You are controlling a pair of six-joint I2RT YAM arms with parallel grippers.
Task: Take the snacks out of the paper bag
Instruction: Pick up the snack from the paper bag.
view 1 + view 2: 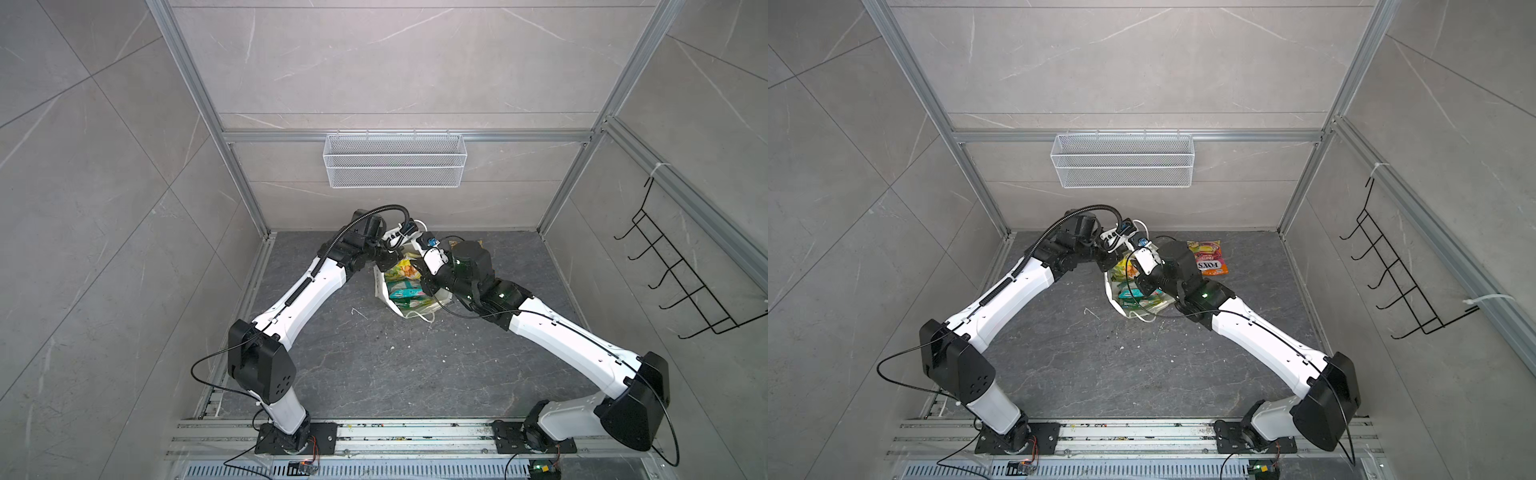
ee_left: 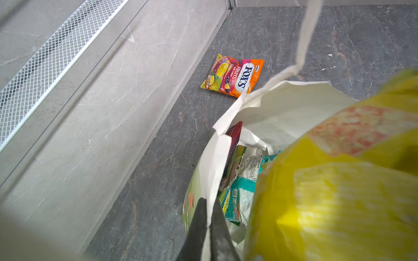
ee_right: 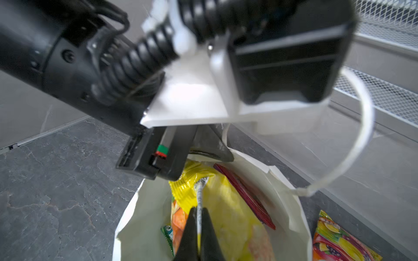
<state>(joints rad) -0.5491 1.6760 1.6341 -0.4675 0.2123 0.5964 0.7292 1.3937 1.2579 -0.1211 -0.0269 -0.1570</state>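
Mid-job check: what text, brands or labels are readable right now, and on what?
"FOX'S": on the glossy orange plastic packet lying outside the white paper bag.
"FRUITS": same packet, beside the brand.
Too small to read: that packet's finer print; the print on the crinkly teal packet inside the bag.
Blurred: the print on the yellow plastic packet.

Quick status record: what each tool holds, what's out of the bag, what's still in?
left tool: shut on rim of paper bag
right tool: shut on seam of yellow packet, at bag mouth
out of bag: orange FOX'S packet, flat on table near back wall
still inside: teal packet, dark red packet, others partly hidden
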